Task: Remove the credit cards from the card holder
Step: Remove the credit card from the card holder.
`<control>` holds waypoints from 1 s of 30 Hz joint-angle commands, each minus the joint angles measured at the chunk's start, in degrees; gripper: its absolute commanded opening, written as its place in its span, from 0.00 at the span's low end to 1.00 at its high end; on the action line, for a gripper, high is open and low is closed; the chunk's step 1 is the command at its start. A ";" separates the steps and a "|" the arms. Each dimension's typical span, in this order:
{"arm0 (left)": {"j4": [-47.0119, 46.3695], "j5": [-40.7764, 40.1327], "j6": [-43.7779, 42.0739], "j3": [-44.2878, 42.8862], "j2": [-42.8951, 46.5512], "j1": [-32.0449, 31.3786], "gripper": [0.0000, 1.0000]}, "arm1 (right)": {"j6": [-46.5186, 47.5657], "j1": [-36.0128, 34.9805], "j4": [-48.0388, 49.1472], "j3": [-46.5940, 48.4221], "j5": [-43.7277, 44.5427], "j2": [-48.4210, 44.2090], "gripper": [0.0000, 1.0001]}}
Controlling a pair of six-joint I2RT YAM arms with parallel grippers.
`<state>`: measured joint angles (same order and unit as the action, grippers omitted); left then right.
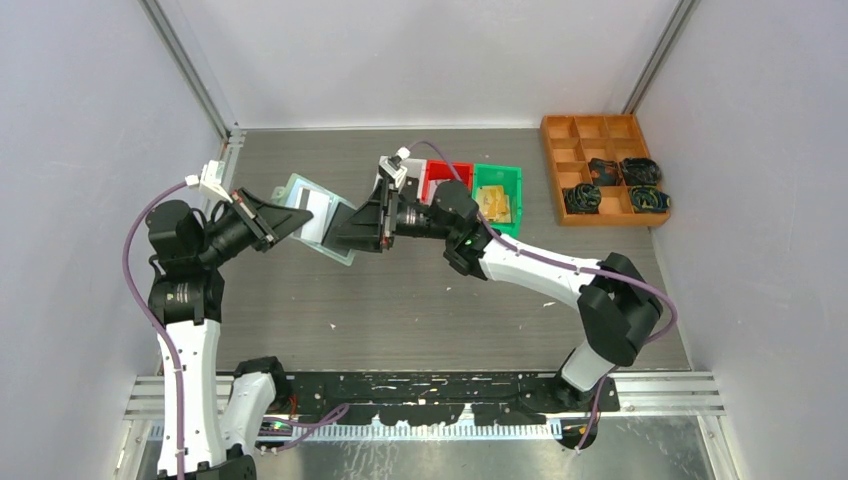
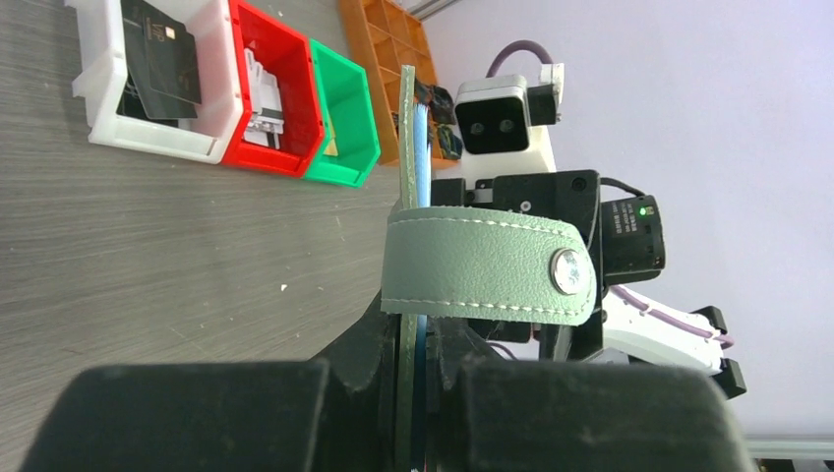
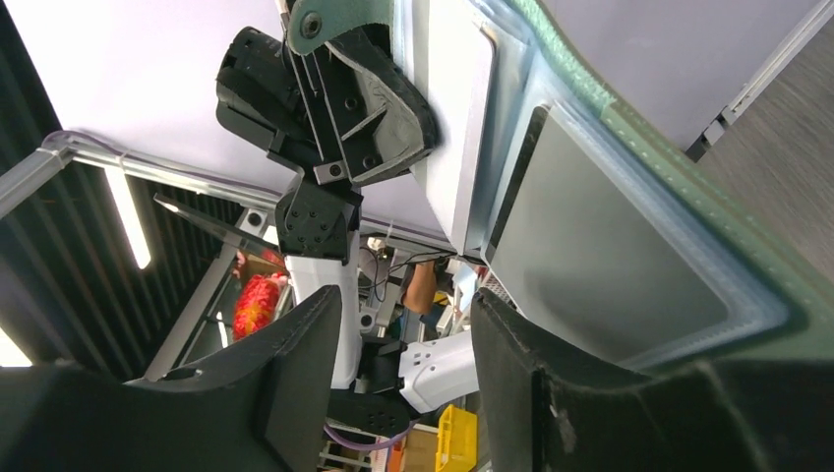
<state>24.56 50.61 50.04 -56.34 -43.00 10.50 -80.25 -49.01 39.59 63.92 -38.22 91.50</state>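
The pale mint-green card holder (image 1: 340,250) hangs open above the table, between the two arms. My left gripper (image 1: 297,217) is shut on its left edge; in the left wrist view the holder (image 2: 407,147) stands edge-on in the jaws, its snap tab (image 2: 487,267) folded across. A white card (image 1: 318,210) shows in its inner pocket. My right gripper (image 1: 338,234) is open at the holder's right side, with nothing between its fingers (image 3: 295,379). Beside the right finger, a silver-grey card (image 3: 600,246) sits in a clear pocket, next to a pale card (image 3: 457,128).
White (image 2: 157,138), red (image 2: 280,108) and green (image 2: 349,108) bins stand in a row at the back; a black card (image 2: 162,54) lies in the white one and a gold card (image 1: 495,203) in the green one. An orange tray (image 1: 600,128) with black cables is back right.
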 commanded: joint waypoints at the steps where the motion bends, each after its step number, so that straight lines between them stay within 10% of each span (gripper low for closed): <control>1: -5.36 1.65 3.35 -1.05 0.98 -0.17 0.00 | -1.99 -1.18 6.93 2.17 -0.64 0.70 0.55; 20: -7.39 3.79 7.88 0.52 1.96 -0.18 0.00 | -10.66 -1.61 20.04 7.34 2.16 8.98 0.31; 30: -7.18 4.25 8.37 -0.25 1.50 -0.16 0.01 | -9.76 -1.46 22.83 2.86 3.53 7.09 0.01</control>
<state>19.46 51.86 58.30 -55.68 -41.91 10.52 -90.19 -50.30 55.22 67.96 -37.52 101.16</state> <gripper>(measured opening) 0.078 0.026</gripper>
